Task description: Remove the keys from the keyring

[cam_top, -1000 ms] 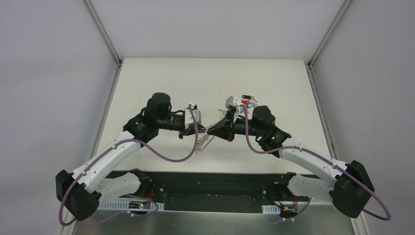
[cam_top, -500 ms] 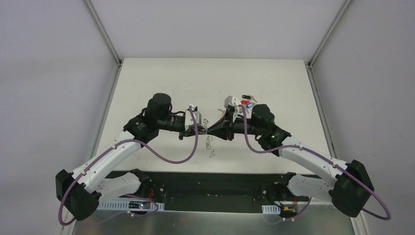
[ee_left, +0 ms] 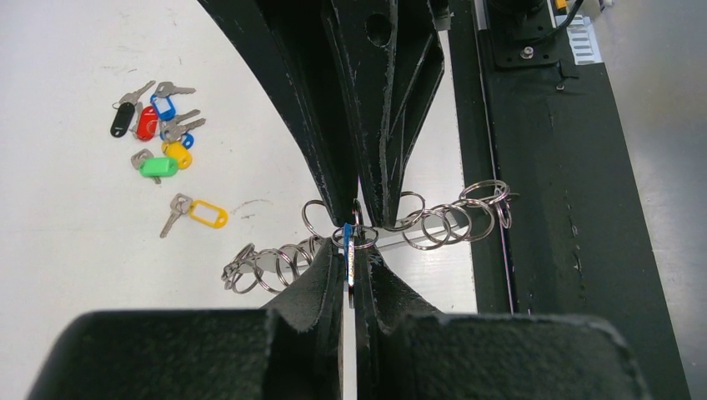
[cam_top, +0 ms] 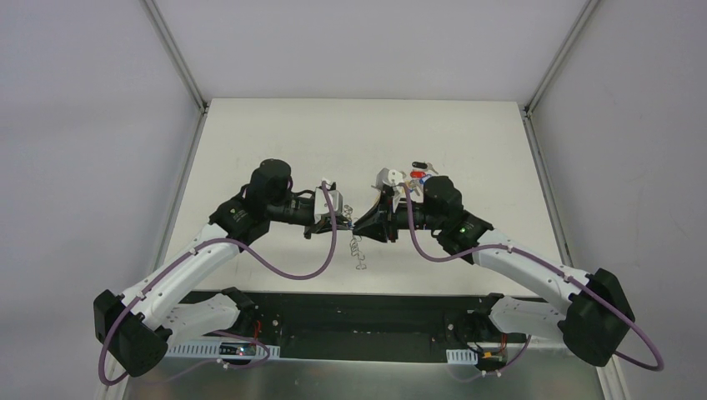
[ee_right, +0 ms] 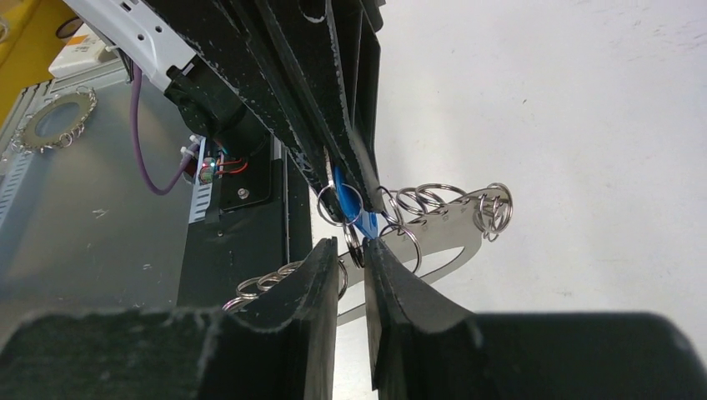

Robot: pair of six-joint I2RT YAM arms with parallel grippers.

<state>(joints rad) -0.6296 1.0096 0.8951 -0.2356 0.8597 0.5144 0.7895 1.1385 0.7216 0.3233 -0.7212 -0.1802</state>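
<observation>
The keyring (ee_left: pixel 417 237) is a long flat grey loop fringed with small split rings, hanging between both grippers; it also shows in the top view (cam_top: pixel 358 250) and the right wrist view (ee_right: pixel 454 225). My left gripper (ee_left: pixel 350 252) is shut on a blue-tagged key (ee_left: pixel 348 242) that still hangs on one split ring. My right gripper (ee_right: pixel 350 248) faces it tip to tip and is closing on a split ring (ee_right: pixel 354 242) of the keyring. In the top view the left gripper (cam_top: pixel 338 218) and right gripper (cam_top: pixel 362 223) meet above the table's middle.
Several loose keys with black, red, blue, yellow and green tags (ee_left: pixel 158 133) lie on the white table behind the right arm; they also show in the top view (cam_top: pixel 421 173). One yellow-tagged key (ee_left: pixel 200 212) lies apart. The black base strip (ee_left: pixel 542 208) runs along the near edge.
The right gripper has opened a little and is closing again. The hanging keyring has swung from a slant to nearly straight down below the two grippers.
</observation>
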